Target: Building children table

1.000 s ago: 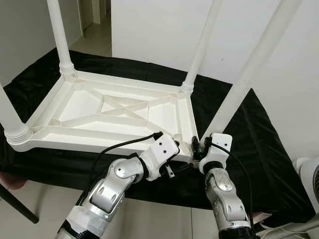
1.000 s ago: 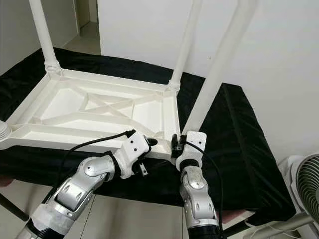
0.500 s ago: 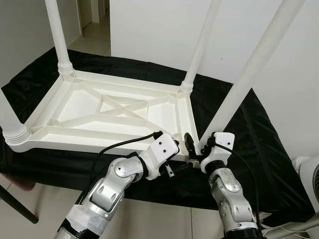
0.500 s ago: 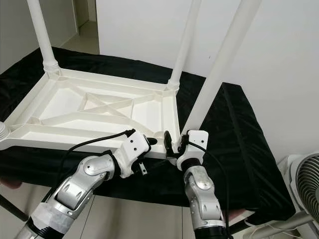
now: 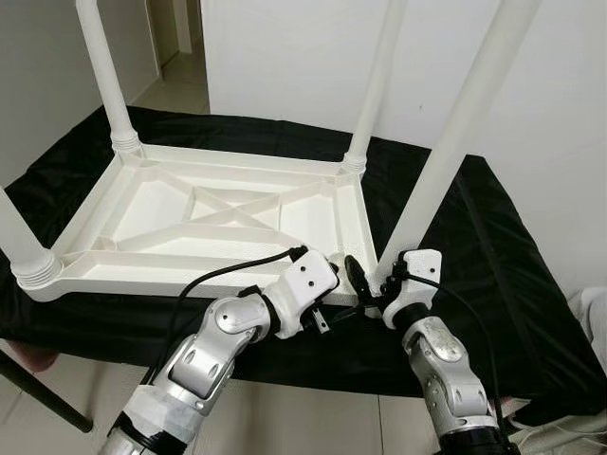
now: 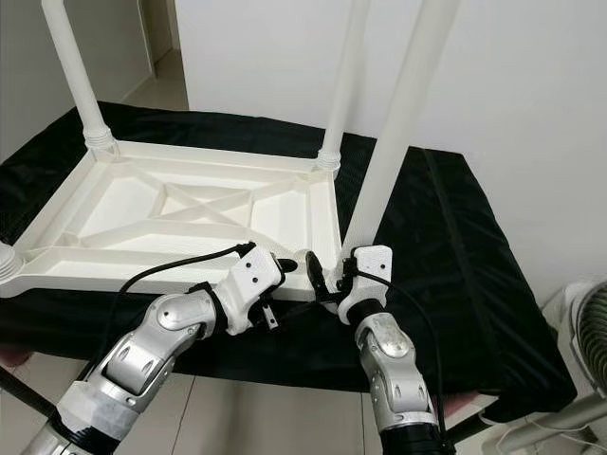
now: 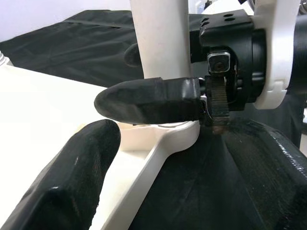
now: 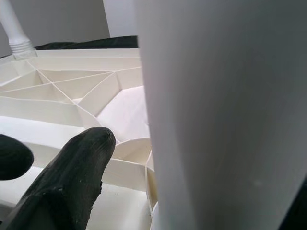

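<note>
Your right gripper [image 5: 365, 284], fingers apart, brackets the near-corner leg [image 5: 446, 152] of the upturned table [image 5: 190, 204]; left gripper [image 7: 115, 129] open alongside. Leg probably seated; next, twist it firmly home.

Near leg [image 5: 446, 152] stands between both claws, blocking passage there

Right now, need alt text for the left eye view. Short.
A white plastic children's table lies upside down on a black cloth, its legs pointing up. At its near right corner, the left gripper and right gripper meet at the base of the leg, right jaws open.
</note>
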Robot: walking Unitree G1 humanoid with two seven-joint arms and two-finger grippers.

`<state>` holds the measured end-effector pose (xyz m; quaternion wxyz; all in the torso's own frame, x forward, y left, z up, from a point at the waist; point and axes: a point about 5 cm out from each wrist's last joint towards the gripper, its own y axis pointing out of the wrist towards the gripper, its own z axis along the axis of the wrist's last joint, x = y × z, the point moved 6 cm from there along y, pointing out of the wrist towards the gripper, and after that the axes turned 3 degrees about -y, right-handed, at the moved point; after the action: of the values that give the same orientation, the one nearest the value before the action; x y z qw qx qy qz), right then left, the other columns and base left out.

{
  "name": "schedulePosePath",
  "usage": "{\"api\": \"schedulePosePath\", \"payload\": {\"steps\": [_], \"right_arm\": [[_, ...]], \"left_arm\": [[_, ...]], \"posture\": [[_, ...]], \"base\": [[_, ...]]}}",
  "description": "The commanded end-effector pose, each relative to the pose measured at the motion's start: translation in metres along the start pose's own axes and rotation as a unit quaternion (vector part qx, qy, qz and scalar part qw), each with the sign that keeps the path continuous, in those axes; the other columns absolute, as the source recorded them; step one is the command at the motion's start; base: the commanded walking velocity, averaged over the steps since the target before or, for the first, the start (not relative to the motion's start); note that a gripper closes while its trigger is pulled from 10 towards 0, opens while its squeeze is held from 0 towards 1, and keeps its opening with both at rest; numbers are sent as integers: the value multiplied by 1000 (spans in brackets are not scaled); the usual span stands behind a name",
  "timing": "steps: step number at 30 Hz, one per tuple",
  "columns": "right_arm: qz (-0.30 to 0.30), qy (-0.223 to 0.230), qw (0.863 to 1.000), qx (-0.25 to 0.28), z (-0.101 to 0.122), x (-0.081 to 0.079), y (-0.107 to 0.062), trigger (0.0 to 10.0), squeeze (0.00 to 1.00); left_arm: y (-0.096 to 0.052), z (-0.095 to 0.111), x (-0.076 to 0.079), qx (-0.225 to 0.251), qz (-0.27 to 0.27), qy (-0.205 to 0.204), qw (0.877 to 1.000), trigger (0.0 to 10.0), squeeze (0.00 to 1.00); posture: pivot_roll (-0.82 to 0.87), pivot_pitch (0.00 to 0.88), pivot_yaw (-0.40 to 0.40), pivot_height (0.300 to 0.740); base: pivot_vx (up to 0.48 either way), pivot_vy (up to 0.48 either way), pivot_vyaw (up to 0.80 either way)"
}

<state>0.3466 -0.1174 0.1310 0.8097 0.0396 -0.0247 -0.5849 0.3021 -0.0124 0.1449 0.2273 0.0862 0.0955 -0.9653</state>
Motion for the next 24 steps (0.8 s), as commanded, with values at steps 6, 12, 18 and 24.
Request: {"api": "schedulePosePath", "payload": {"steps": [6,12,18,24], "right_arm": [[42,-15,999,-1,1,-8,4,10000,0],[76,-35,996,-1,2,-10,6,10000,0],[120,-59,991,-2,8,-10,8,10000,0],[138,-74,988,-4,9,-7,8,10000,0]], "left_arm": [[6,3,6,3,-43,6,999,10000,0],[1,2,-1,8,-26,-20,999,10000,0],[-11,0,-4,15,-21,-42,999,10000,0],[-18,-5,-3,12,-25,-35,999,10000,0]], "posture": [[-99,0,14,740],[-105,0,28,740],[-103,0,14,740],[-100,0,-4,740]], "base": [[0,0,0],[0,0,0],[0,0,0],[0,0,0]]}}
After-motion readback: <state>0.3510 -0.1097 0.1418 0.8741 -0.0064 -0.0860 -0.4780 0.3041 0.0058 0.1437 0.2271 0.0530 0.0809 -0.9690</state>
